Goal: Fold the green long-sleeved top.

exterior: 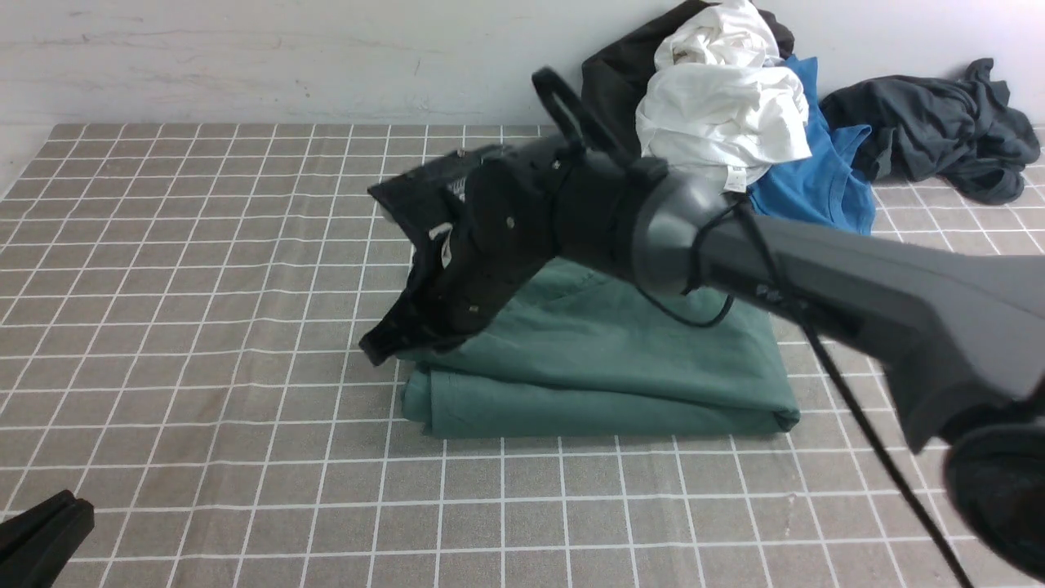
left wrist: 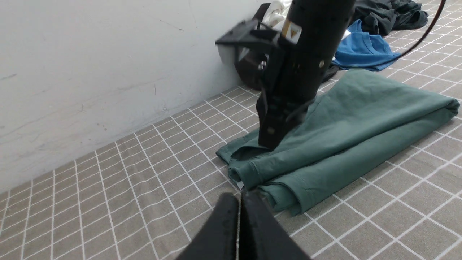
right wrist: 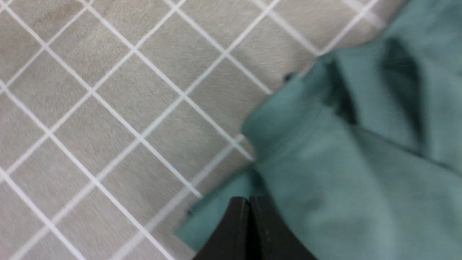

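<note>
The green long-sleeved top (exterior: 604,359) lies folded into a thick rectangle in the middle of the checked tablecloth. My right arm reaches across above it. The right gripper (exterior: 375,351) is shut, its tips down at the top's left end where the folded edges stack (left wrist: 252,169). In the right wrist view the shut right gripper (right wrist: 249,200) sits just over the green cloth (right wrist: 361,180), and I see no fabric pinched between the jaws. My left gripper (exterior: 49,531) is raised at the near left corner, shut and empty, also seen as the left gripper (left wrist: 240,196) near the top's corner.
A clothes pile stands at the back right against the wall: a white garment (exterior: 718,98), a bright blue T-shirt (exterior: 816,180), a black garment (exterior: 612,82) and a dark grey garment (exterior: 939,131). The right arm's cable (exterior: 857,408) hangs over the cloth.
</note>
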You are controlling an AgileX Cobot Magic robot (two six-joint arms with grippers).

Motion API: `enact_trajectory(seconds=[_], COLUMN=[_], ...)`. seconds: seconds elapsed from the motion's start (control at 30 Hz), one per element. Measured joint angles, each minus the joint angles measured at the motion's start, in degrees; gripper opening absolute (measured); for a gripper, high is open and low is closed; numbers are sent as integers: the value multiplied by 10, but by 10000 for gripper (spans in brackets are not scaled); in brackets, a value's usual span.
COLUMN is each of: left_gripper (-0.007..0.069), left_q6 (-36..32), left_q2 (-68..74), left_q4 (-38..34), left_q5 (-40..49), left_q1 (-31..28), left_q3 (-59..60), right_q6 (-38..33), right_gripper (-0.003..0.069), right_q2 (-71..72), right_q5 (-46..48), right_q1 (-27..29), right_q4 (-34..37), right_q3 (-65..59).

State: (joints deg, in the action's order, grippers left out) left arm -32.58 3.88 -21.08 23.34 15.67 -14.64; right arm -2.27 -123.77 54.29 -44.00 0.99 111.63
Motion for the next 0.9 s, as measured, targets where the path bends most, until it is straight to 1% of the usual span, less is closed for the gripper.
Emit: enact_trajectory(seconds=[0.1, 0.13, 0.17, 0.2, 0.23, 0.3, 0.33, 0.37, 0.4, 0.43, 0.47, 0.5, 0.53, 0.57, 0.6, 0.63, 0.7, 0.73, 0.9], left_gripper=[-8, -8, -8, -8, -8, -8, -8, -8, -8, -8, -8, -8, -8, -8, -8, -8, -8, -8, -8], left_q6=[-1, -1, -1, -1, -1, -1, -1, -1, -1, -1, -1, -1, -1, -1, -1, -1, -1, -1, -1], left_q2=[0, 0, 0, 0, 0, 0, 0, 0, 0, 0, 0, 0, 0, 0, 0, 0, 0, 0, 0], left_q4=[0, 0, 0, 0, 0, 0, 0, 0, 0, 0, 0, 0, 0, 0, 0, 0, 0, 0, 0], left_q5=[-6, -6, -7, -7, -8, -8, -8, -8, -8, -8, -8, -8, -8, -8, -8, -8, -8, -8, -8], left_q1=[0, 0, 0, 0, 0, 0, 0, 0, 0, 0, 0, 0, 0, 0, 0, 0, 0, 0, 0], left_q3=[0, 0, 0, 0, 0, 0, 0, 1, 2, 3, 4, 4, 4, 4, 4, 4, 4, 4, 4], right_q6=[17, 18, 28, 29, 37, 49, 50, 62, 65, 73, 77, 77, 78, 79, 79, 79, 76, 75, 76], right_gripper=[-14, -14, -14, -14, -14, -14, -14, -14, -14, -14, -14, -14, -14, -14, -14, -14, -14, -14, -14], right_q2=[77, 77, 132, 138, 192, 264, 279, 343, 351, 408, 466, 466, 506, 560, 582, 628, 683, 702, 751], right_q5=[72, 77, 123, 127, 147, 159, 159, 149, 142, 113, 63, 55, 22, -40, -67, -133, -228, -264, -387], right_q1=[-4, -4, -4, -4, -4, -3, -3, -3, -3, -3, -3, -3, -3, -3, -3, -3, -3, -4, -4], right_q4=[-94, -101, -143, -152, -180, -201, -201, -196, -194, -179, -161, -158, -145, -122, -112, -91, -59, -46, -3], right_q3=[1, 1, -1, -3, -20, -71, -85, -153, -163, -238, -321, -321, -382, -467, -504, -585, -696, -738, -881])
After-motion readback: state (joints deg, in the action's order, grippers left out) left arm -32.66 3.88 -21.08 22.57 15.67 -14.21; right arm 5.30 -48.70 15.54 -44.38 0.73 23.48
